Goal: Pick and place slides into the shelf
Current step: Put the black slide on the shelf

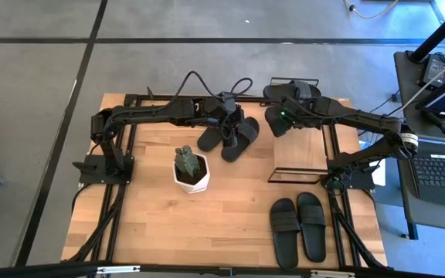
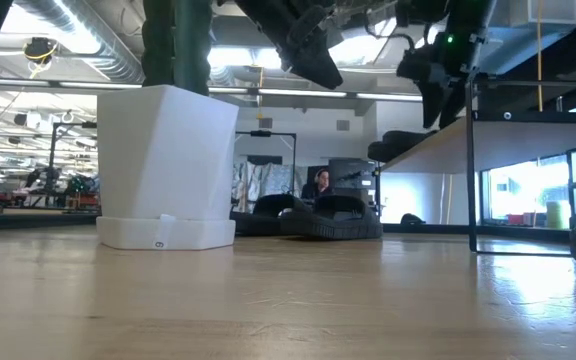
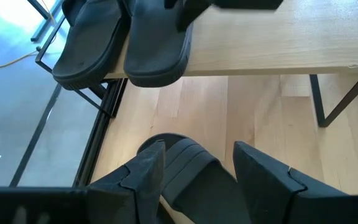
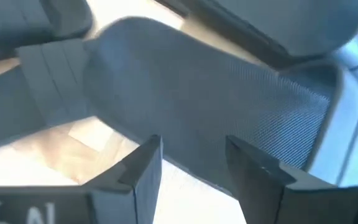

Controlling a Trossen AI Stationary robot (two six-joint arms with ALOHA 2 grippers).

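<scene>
My left gripper hangs over one matte black open-toe slide sandal at the table's back centre, fingers parted to either side of it, not clamped. My right gripper is parted and empty above the small light-wood shelf with thin black frame. Two more slides lie side by side on the table at front right, and others rest on the shelf's back edge.

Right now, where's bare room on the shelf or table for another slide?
Free: near half of the shelf top, and the tabletop between the white plant pot and the front pair of slides. Crowded: shelf's far end, two slides plus the right gripper; also below the left gripper.
</scene>
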